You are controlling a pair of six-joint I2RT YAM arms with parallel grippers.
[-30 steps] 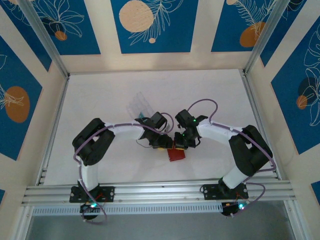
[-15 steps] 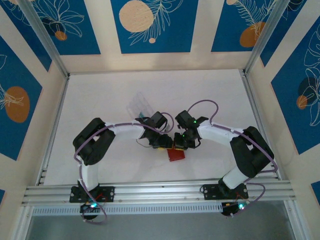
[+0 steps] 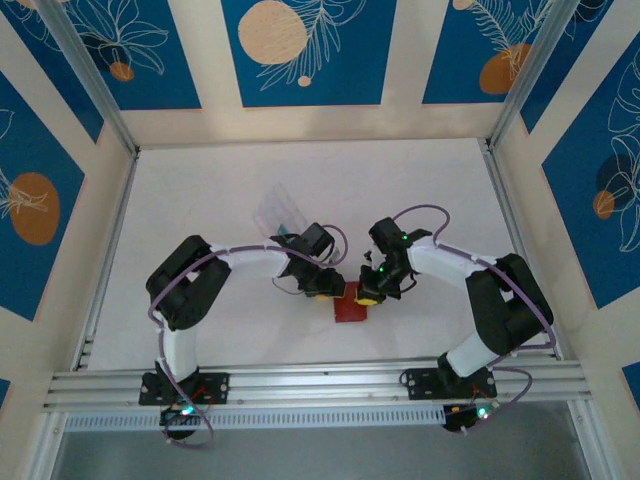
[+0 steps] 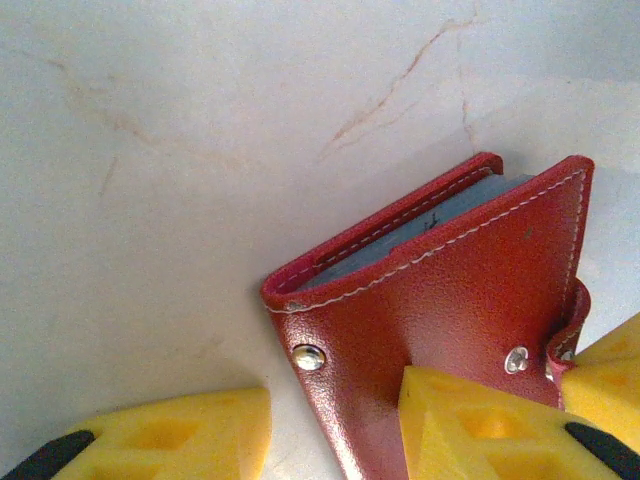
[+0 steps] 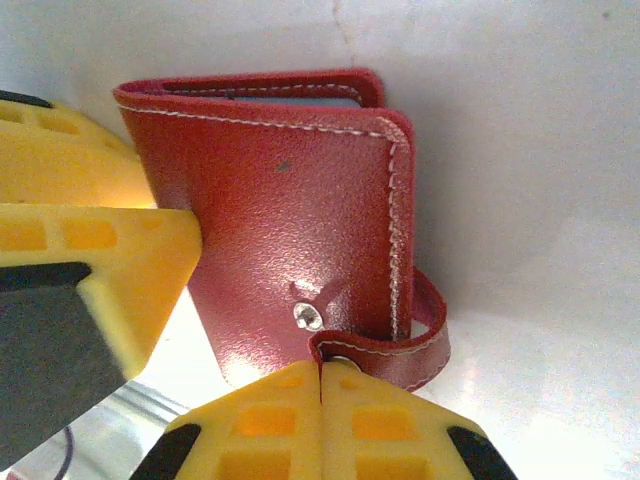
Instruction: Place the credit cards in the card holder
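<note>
top view: small flat red stitched folding card holder point(image 3: 351, 311) lies on the white table point(image 3: 200, 190) just below frame ctr, btwn the two arms. left gripper point(image 3: 326, 288) comes at it from the left and right gripper point(image 3: 368, 296) from the right, both at its upper edge. clear see-thru plastic case point(image 3: 277, 212) sits up-left of ctr, apart from the card holder, beside the l arm's wrist.

left wrist view: card holder takes up ctr-right, tilted, its open mouth facing upper right. a thin flat grey-teal credit card point(image 4: 405, 238) is tucked btwn the two red flaps, w/ just an edge strip showing. two silver snap studs point(image 4: 308, 356) sit on the face near the bttm. left gripper point(image 4: 335, 405) is released. jaws stand apart: the yellow finger at bttm right lies over the card holder's face, the one at bttm left is over bare table w/ a gap to the card holder's corner.

right wrist view: card holder stands upright in ctr, slot at top, w/ a red strap point(image 5: 432, 340) looping off its right edge round to bttm ctr. right gripper point(image 5: 320, 388) is clenched, yellow pads pressed together at bttm ctr. the strap's free end is right against the tips; can't tell if it's nipped btwn them. the left gripper's yellow fingers are at the left edge, against the card holder's left side.
</note>
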